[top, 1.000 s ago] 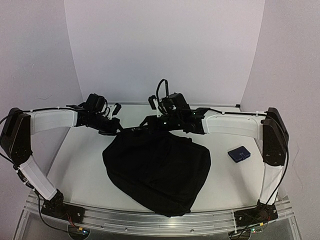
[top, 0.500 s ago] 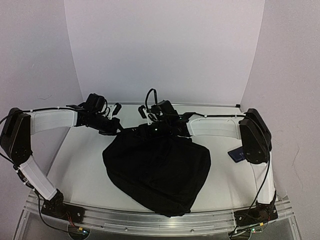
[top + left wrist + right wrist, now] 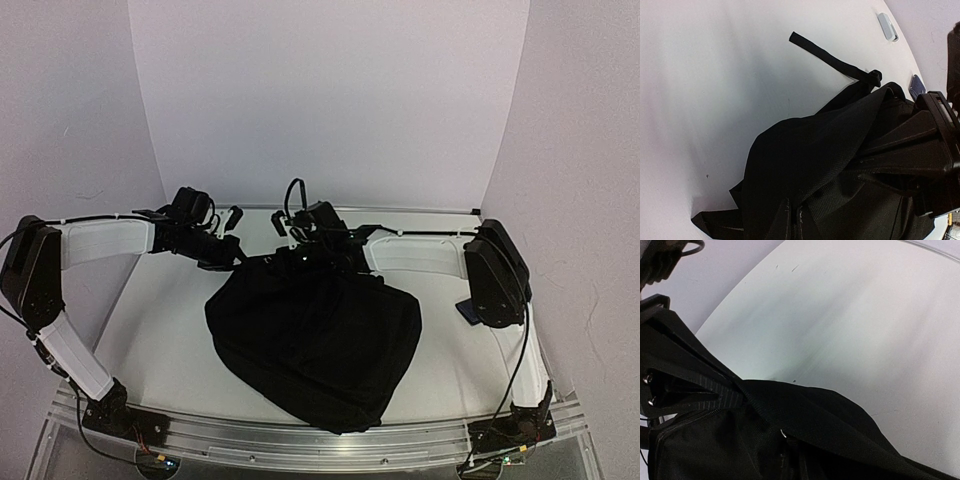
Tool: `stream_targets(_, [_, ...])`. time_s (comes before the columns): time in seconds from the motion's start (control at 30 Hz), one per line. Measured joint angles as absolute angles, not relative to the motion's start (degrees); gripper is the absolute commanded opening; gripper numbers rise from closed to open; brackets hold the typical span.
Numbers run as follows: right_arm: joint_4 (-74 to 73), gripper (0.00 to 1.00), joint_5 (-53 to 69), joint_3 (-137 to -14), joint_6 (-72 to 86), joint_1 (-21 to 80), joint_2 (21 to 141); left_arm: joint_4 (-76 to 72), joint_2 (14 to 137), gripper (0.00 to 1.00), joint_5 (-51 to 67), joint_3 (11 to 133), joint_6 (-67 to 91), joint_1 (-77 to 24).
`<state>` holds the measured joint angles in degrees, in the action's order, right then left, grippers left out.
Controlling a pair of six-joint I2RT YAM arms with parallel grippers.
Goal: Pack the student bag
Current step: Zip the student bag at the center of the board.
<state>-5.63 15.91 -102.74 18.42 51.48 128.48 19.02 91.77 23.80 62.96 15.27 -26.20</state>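
Black soft fabric, that's the student bag (image 3: 315, 340), slumped mid-table (image 3: 160, 330) in the top view. It sits on the near side of both claws, so its whole body hangs back toward the bases from your grip points. The left gripper (image 3: 232, 258) is at the bag's far left corner and the right gripper (image 3: 300, 255) just beside it on the far edge. The bag's long axis looks to run from that far edge diagonally to the near right. A small blue pouch (image 3: 464, 310) peeks out behind the right elbow, so the right arm is the nearer one to it. Left wrist view: left gripper (image 3: 865, 162) pressed together on a fold of the bag (image 3: 805, 165), fabric pulled taut into it, a loose strap (image 3: 830, 57) lying beyond on the table. Right wrist view: right gripper (image 3: 735, 389) fingers meet at the tip on webbing at the bag's (image 3: 715, 450) top edge, apparently pinching it. My read is that you're opening the mouth, so pull the claws apart along the far edge.
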Motion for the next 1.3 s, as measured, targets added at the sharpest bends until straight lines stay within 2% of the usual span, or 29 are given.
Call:
stream_targets(0.23, [-5.72,0.0,12.55,-102.75,18.29,51.5,128.31,19.05,91.74,0.0,20.89,62.95,18.14,-26.37])
stream_targets(0.77, [-12.31,0.0,-6.26,-102.56,19.53,53.09,124.79,16.08,90.56,0.0,16.99,60.95,24.79,-27.31])
stream_targets(1.03, [-17.27,0.0,-5.72,-100.72,21.24,52.92,120.76,16.31,90.37,0.0,14.67,60.95,25.77,-27.7])
stream_targets(1.3, [-20.88,0.0,6.26,-98.57,22.71,48.1,117.65,16.5,90.17,0.0,14.18,60.95,23.93,-27.73])
